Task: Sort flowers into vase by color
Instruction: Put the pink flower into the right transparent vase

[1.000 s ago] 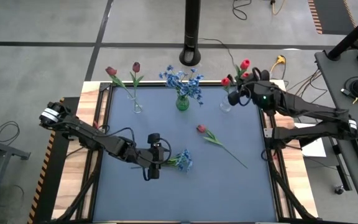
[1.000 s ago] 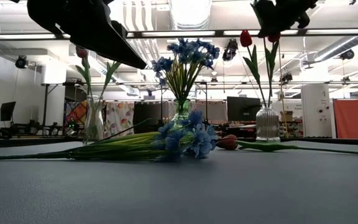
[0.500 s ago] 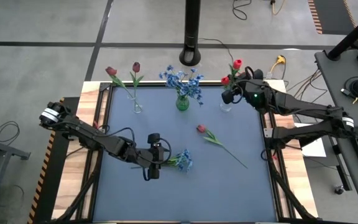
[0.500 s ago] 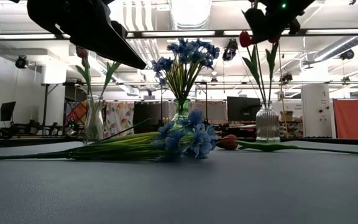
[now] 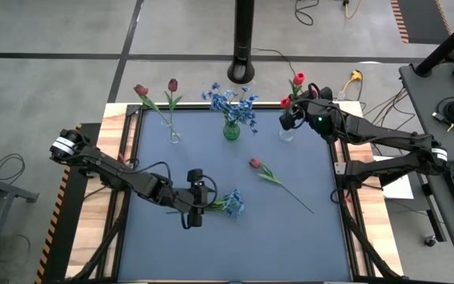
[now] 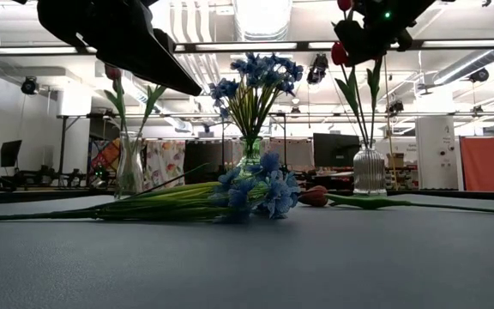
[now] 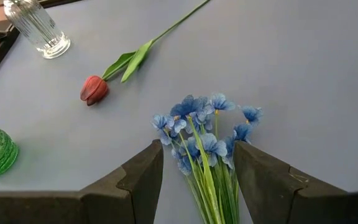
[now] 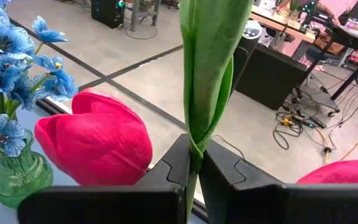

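The blue-grey table (image 5: 211,244) fills the middle of the high view, with both dark arms reaching in over it from its two sides. The left gripper (image 5: 195,207) hovers well above the middle of the near part of the table, its fingers (image 7: 143,177) part open in the air above the green stems of a blue sprig (image 5: 231,203) that lies flat on the mat; nothing is pinched (the stems lie well below the fingers, touching neither pad). The blossoms point away from that gripper, toward the table's right side.

The right gripper (image 5: 288,121) hangs at the far right corner, right above the clear ribbed vase (image 5: 287,134). Its fingers (image 8: 179,163) are clamped on the folded green leaf and stem of a red tulip (image 5: 298,79), whose bloom stands up beyond the table's far edge. A second red tulip (image 5: 285,102) shows just beside the gripper, above the same vase.

Along the far edge stand two more vases: a green vase (image 5: 231,130) in the middle holding a bunch of blue flowers (image 5: 231,101), and a slim clear vase (image 5: 174,136) to the left holding two maroon tulips (image 5: 141,91).

One loose tulip (image 5: 255,163) lies on the mat between the two grippers, well apart from both, its bloom toward the green vase and its stem running toward the near right.
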`<action>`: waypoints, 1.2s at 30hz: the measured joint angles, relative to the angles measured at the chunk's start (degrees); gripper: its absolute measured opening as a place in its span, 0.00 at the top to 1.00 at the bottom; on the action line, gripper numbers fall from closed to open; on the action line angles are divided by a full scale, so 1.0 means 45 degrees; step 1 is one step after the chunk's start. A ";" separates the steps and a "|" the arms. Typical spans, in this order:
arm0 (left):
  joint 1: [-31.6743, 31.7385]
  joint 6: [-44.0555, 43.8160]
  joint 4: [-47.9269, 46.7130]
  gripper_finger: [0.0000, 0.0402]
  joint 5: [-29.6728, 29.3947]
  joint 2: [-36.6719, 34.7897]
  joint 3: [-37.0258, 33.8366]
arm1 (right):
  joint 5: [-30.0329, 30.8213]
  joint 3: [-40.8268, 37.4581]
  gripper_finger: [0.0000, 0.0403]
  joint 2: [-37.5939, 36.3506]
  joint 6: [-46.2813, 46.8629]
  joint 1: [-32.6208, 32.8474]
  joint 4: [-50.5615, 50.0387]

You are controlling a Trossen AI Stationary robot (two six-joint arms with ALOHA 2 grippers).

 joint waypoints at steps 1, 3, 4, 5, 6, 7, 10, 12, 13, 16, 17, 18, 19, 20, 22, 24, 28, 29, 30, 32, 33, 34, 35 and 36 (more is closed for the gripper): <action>-0.0001 -0.0081 -0.0005 0.56 0.0001 0.0000 0.0000 | -0.0001 0.0000 0.96 0.0001 0.0000 0.0000 0.0000; -0.0001 -0.0195 -0.0050 0.56 0.0004 0.0000 -0.0005 | -0.0001 0.0000 0.96 0.0001 0.0054 0.0000 -0.0007; -0.0001 -0.0211 -0.0061 0.56 0.0001 0.0000 -0.0010 | -0.0001 0.0000 0.96 0.0001 0.0107 0.0000 -0.0010; -0.0001 -0.0238 -0.0065 0.56 0.0004 0.0000 -0.0010 | -0.0001 0.0000 0.96 0.0001 0.0154 0.0000 -0.0021; -0.0001 -0.0282 -0.0074 0.56 0.0001 0.0000 -0.0010 | 0.0004 0.0000 0.96 0.0001 0.0190 0.0000 -0.0045; -0.0001 -0.0322 -0.0083 0.56 0.0004 0.0000 -0.0010 | 0.0004 0.0000 0.96 0.0001 0.0204 0.0000 -0.0073; -0.0001 -0.0335 -0.0093 0.56 0.0004 0.0000 -0.0010 | -0.0001 0.0000 0.96 0.0001 0.0282 0.0000 -0.0087; -0.0001 -0.0336 -0.0092 0.56 0.0004 0.0000 -0.0010 | 0.0002 -0.0005 0.96 0.0001 0.0350 0.0000 -0.0092; -0.0001 -0.0336 -0.0094 0.56 0.0004 0.0000 -0.0010 | 0.0002 -0.0005 0.96 0.0001 0.0350 0.0000 -0.0092; -0.0001 -0.0339 -0.0095 0.56 -0.0001 0.0000 -0.0010 | 0.0004 -0.0005 0.96 0.0001 0.0405 0.0000 -0.0092; -0.0001 -0.0341 -0.0092 0.56 0.0004 0.0000 -0.0010 | 0.0004 -0.0005 0.96 0.0001 0.0437 0.0000 -0.0092; -0.0001 -0.0349 -0.0092 0.56 0.0000 0.0000 -0.0010 | 0.0004 -0.0005 0.96 0.0001 0.0459 0.0000 -0.0092; -0.0001 -0.0387 -0.0092 0.56 0.0003 0.0000 -0.0010 | 0.0002 -0.0005 0.96 0.0001 0.0540 0.0000 -0.0092; -0.0001 -0.0425 -0.0092 0.56 0.0004 0.0000 -0.0010 | 0.0004 -0.0005 0.96 0.0001 0.0692 0.0000 -0.0097; -0.0001 -0.0516 -0.0092 0.56 0.0000 0.0000 -0.0010 | 0.0002 -0.0005 0.96 0.0001 0.0926 0.0000 -0.0097; -0.0001 -0.0530 -0.0092 0.56 -0.0001 0.0000 -0.0010 | 0.0004 -0.0005 0.96 0.0006 0.1061 0.0000 -0.0102; -0.0001 -0.0532 -0.0092 0.56 0.0001 0.0000 -0.0010 | 0.0004 -0.0005 0.96 0.0005 0.1175 0.0000 -0.0156; -0.0001 -0.0531 -0.0092 0.56 0.0002 0.0000 -0.0010 | 0.0004 -0.0005 0.96 0.0004 0.1167 0.0000 -0.0193; -0.0001 -0.0531 -0.0092 0.56 0.0001 0.0000 -0.0010 | 0.0004 -0.0005 0.96 0.0006 0.1150 0.0000 -0.0234; -0.0001 -0.0531 -0.0092 0.56 0.0003 0.0000 -0.0010 | 0.0004 -0.0005 0.96 0.0006 0.1146 0.0000 -0.0372; -0.0001 -0.0534 -0.0092 0.56 0.0000 0.0000 -0.0010 | 0.0004 -0.0005 0.96 0.0006 0.1159 0.0000 -0.0458; -0.0001 -0.0532 -0.0092 0.56 0.0002 0.0000 -0.0010 | -0.0001 -0.0005 0.96 0.0006 0.1185 0.0000 -0.0537; -0.0001 -0.0530 -0.0092 0.56 -0.0001 0.0000 -0.0010 | 0.0004 -0.0005 0.96 0.0006 0.1195 0.0000 -0.0608; -0.0001 -0.0530 -0.0092 0.56 0.0004 0.0000 -0.0010 | 0.0004 -0.0010 0.96 0.0006 0.1199 0.0000 -0.0645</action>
